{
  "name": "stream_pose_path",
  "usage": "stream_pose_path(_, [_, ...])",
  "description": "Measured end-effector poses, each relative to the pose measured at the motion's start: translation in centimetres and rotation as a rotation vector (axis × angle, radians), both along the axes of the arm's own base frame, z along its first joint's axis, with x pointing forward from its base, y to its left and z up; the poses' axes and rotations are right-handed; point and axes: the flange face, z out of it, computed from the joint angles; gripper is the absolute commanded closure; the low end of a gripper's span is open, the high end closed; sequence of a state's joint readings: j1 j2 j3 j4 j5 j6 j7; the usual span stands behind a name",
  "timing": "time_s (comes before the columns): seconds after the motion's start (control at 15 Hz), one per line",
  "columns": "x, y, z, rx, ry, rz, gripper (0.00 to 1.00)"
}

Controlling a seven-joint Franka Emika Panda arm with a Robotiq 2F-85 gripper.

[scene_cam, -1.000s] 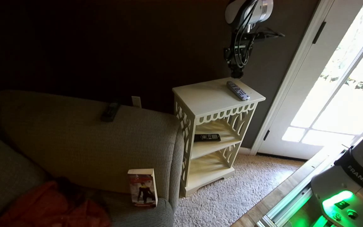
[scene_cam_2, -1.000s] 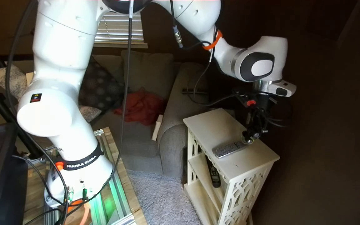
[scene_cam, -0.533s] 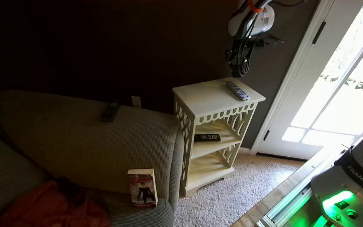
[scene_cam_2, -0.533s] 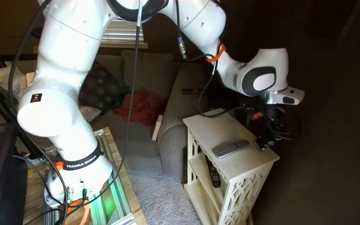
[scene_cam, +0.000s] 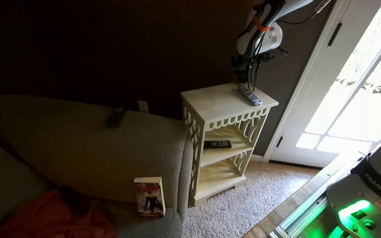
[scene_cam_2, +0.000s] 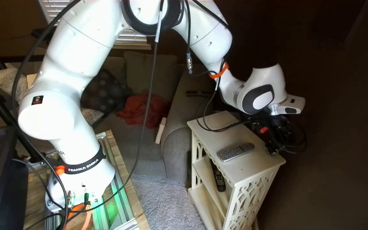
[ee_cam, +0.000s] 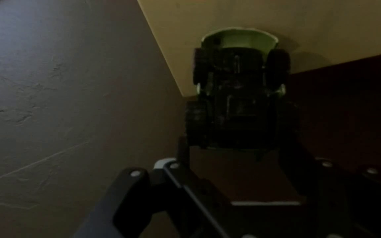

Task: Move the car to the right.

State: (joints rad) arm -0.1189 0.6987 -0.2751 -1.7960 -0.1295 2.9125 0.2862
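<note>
Cream desk was backed by dark wall. Car was gripped, underside showing, by the part-closed hand near a desk corner. Placing was inferred; lowering and release seemed needed next.

The car looks plastic underneath, the sofa woven cloth.

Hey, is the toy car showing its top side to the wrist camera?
No, the wrist view shows the toy car with its dark underside and wheels turned toward the camera.
</note>
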Motion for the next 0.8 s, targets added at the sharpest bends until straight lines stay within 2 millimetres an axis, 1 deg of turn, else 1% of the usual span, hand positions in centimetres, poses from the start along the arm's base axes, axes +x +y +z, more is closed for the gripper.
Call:
stream_pose_path(0.4, [1.0,1.6,0.8,-0.051,-0.124,0.099,0.56])
stream_pose_path(0.6, [1.0,2.2,0.2,-0.082,-0.15,0.142,0.56])
stream_pose_path(0.8, [0.4,2.1,-0.7,-0.129,-0.181,0.175,0.56])
